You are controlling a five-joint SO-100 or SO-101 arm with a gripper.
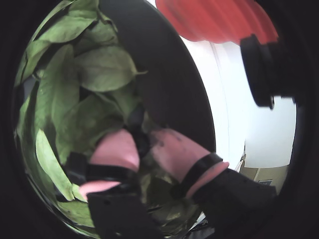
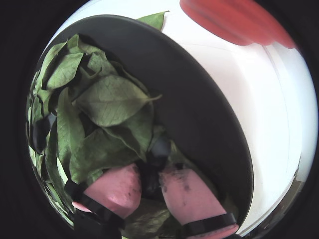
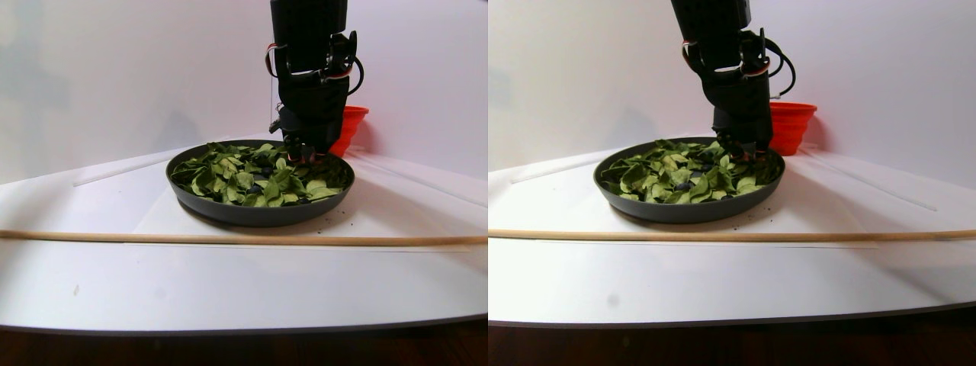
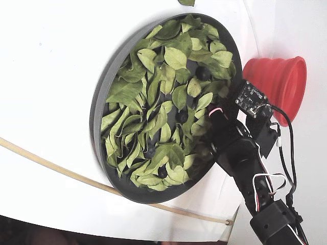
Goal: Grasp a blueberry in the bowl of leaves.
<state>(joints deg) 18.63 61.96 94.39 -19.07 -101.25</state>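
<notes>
The dark grey bowl [image 4: 102, 97] is full of green leaves [image 4: 153, 87], with several dark blueberries among them, such as one near the middle [image 4: 181, 117]. My gripper [image 2: 152, 173] is down in the leaves at the bowl's side nearest the red cup. Its pink pads [image 2: 119, 191] are shut together. The same pads show in a wrist view [image 1: 141, 138]. In the stereo pair view the gripper [image 3: 301, 152] is sunk into the leaves at the bowl's [image 3: 259, 213] back right. In the fixed view a pink fingertip edge shows.
A red ribbed cup [image 4: 278, 81] stands just beyond the bowl, close to the arm; it also shows in the stereo pair view [image 3: 351, 122]. A thin wooden stick [image 3: 229, 239] lies across the white table in front of the bowl. One stray leaf [image 2: 154, 20] lies outside the rim.
</notes>
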